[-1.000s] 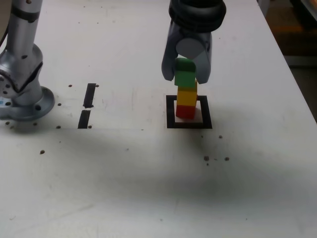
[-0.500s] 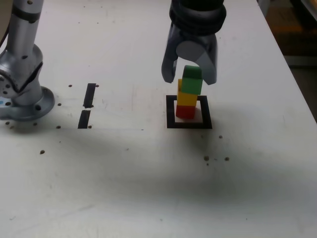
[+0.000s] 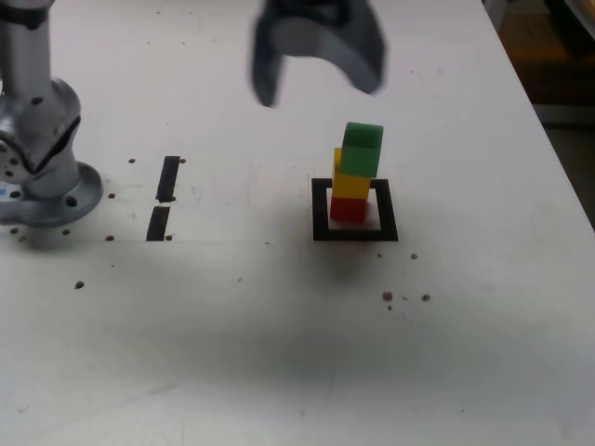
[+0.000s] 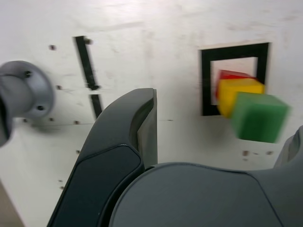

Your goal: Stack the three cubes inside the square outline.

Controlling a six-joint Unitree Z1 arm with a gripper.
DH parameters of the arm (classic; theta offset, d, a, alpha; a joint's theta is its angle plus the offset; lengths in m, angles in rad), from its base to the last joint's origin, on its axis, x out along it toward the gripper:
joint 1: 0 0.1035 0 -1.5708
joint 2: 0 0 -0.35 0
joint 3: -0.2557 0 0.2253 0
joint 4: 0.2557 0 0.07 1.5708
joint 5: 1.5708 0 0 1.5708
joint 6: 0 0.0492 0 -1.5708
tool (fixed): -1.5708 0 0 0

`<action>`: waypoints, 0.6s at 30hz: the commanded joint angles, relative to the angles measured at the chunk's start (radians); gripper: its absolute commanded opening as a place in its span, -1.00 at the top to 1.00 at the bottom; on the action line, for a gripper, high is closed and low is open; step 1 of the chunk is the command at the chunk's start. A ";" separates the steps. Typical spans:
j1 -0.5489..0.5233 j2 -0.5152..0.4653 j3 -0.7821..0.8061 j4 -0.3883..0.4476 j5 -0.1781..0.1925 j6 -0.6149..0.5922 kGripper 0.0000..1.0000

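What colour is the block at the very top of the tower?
Green. The top block shows best in the exterior view.

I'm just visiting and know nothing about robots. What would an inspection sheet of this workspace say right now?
Surface: white table, scuffed, with small dark specks.
Job's things: red cube at the bottom, yellow cube on it, green cube on top, sitting slightly askew; the stack stands inside the square outline.
Clutter: two short black tape strips toward the exterior view's left.
Grippers: gripper open, empty, above and to the exterior view's left of the stack, touching nothing.
Cables: nothing seen.
Surroundings: the arm's grey base at the exterior view's left edge; dark floor and brown shapes past the table's far right corner, too dim to identify.
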 commanded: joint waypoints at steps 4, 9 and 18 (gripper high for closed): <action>0.050 -0.224 0.221 -0.015 -0.003 0.000 -0.99; 0.065 -0.267 0.370 -0.050 -0.017 -0.003 -0.99; 0.089 -0.292 0.605 -0.208 -0.064 -0.014 -0.99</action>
